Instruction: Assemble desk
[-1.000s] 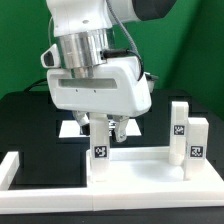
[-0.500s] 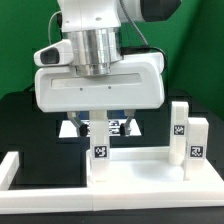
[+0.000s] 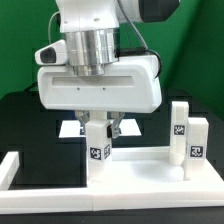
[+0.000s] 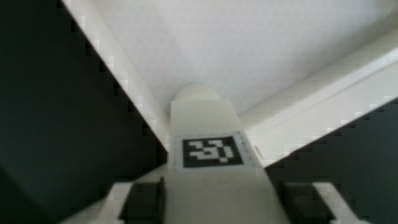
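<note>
Tool (image 3: pixel 100 130) is held pointing straight down from a vertical wrist, with the broad white hand body kept level above it. Its fingers (image 3: pixel 116 127) are seen on either side of an upright leg post (image 3: pixel 97 158). They are clamped on the post; in the wrist view the dark finger pads are seen beside the post (image 4: pixel 215 120).

The post stands at the white panel (image 3: pixel 140 170), near its 9 o'clock end in the exterior view. Two more leg posts (image 3: pixel 179 125) (image 3: pixel 198 145) stand at 3 o'clock from it, well apart. A border bar (image 3: pixel 10 165) lies at 8 o'clock on the black desk (image 3: pixel 25 120). The marker board (image 3: pixel 70 128) is seen behind the tool.

Each post carries a black-and-white square tag (image 4: pixel 214 151); no letters can be read.
</note>
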